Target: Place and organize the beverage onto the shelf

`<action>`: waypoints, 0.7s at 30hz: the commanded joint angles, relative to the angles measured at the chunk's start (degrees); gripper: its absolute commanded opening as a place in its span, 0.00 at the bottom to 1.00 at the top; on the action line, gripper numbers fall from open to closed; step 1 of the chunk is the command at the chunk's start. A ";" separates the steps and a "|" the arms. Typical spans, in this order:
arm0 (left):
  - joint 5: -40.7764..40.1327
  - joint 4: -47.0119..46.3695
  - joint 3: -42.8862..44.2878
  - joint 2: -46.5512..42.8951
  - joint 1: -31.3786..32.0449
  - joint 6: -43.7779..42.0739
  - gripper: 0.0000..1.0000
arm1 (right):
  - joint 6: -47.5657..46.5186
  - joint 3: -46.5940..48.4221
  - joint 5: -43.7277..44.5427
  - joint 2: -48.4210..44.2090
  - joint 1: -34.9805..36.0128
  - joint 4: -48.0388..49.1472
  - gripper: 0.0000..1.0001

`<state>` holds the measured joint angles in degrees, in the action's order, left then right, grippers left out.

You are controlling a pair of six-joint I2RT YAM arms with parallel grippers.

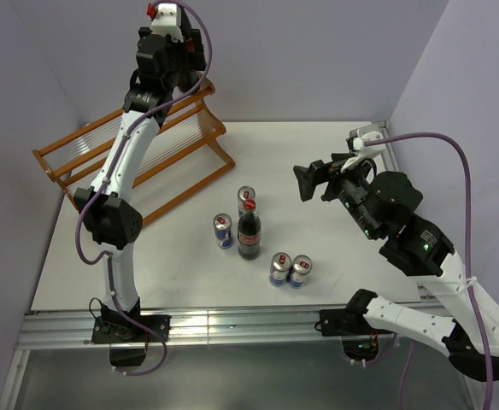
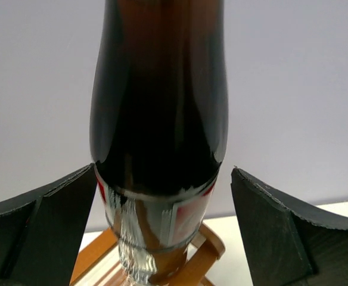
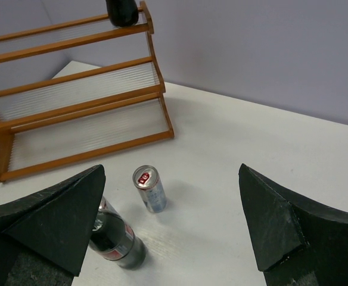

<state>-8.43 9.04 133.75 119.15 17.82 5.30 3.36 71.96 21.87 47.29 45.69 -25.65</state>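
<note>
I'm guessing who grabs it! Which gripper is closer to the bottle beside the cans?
Right. The right gripper hovers right of the bottle; the left gripper is far off above the shelf.

- Top external: fixed high behind the arm bases at the near edge. Looks down and away over the whole table [image 1: 267,145], at long range.
- Left wrist: raised at the far left, faces roughly level toward the far wall [image 2: 293,89]. Very close on the raised cola bottle [image 2: 159,119], which fills the centre.
- Right wrist: on the right, faces left and downward at medium range.
- Shared: the shelf [image 1: 190,145] appears in all three views. The standing cola bottle [image 1: 249,235] appears in the top and right wrist views. The raised bottle's base appears at the right wrist view's top edge.
</note>
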 commanded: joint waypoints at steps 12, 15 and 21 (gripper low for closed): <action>2.54 -4.03 -9.82 -16.75 0.28 1.03 0.99 | 1.83 -1.12 -18.60 3.77 -0.43 -1.25 1.00; 1.14 -3.24 -12.63 -21.92 0.54 1.64 1.00 | 2.18 -2.70 -23.26 5.62 -0.34 -0.98 0.98; -8.08 4.64 -14.58 -27.57 4.22 -0.20 1.00 | 2.62 -5.78 -32.50 8.17 -0.25 1.92 0.95</action>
<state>-11.11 9.69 118.93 95.35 19.51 5.54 5.54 66.98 -3.84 54.96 45.69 -26.39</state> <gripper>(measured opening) 0.995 0.951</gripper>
